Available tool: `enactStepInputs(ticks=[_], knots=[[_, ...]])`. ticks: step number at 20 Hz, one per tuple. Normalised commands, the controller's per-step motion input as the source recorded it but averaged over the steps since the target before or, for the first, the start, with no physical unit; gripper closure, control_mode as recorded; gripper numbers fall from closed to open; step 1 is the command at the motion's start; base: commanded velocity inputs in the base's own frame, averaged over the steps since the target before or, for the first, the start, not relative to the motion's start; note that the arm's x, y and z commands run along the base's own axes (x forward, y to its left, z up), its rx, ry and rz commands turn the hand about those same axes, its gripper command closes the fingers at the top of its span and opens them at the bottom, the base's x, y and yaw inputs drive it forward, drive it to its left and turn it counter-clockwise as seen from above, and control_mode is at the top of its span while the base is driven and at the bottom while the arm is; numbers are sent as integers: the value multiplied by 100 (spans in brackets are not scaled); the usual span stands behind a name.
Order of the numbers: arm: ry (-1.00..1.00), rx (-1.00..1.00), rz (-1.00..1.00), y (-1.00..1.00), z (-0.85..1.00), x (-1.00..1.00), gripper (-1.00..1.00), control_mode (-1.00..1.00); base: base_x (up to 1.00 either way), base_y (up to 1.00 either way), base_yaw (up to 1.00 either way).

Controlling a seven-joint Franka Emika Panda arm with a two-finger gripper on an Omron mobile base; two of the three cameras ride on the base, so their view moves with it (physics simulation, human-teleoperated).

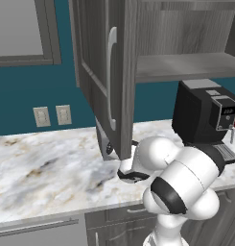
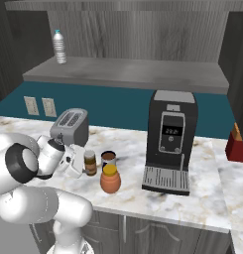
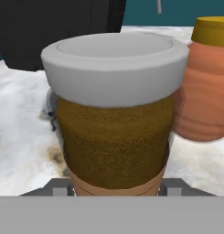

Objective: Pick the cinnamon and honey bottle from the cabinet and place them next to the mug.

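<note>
The cinnamon (image 3: pixel 114 123), a slim brown jar with a pale lid, stands upright close in front of the hand camera, with my gripper (image 2: pixel 82 167) shut on its lower part. In the right base view the cinnamon (image 2: pixel 91 159) is at counter height just left of the blue-and-white mug (image 2: pixel 108 158). The honey bottle (image 2: pixel 109 179), orange with a yellow lid, stands on the counter right in front of the mug, and the honey bottle (image 3: pixel 205 91) is close beside the jar. The cabinet (image 1: pixel 102 72) hangs above with its door swung open.
A black coffee machine (image 2: pixel 171 134) stands to the right of the mug and a silver toaster (image 2: pixel 70 125) behind my hand. A water bottle (image 2: pixel 59 47) is on the cabinet shelf (image 2: pixel 128 69). A red object (image 2: pixel 237 144) sits at the far right.
</note>
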Motion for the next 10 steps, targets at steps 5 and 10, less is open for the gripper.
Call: enactStepInputs(ticks=[5, 10], knots=[[0, 0, 0, 1, 0, -1, -100, -100, 0, 0, 0], [0, 0, 0, 6, 2, -9, -100, -100, 0, 0, 0]])
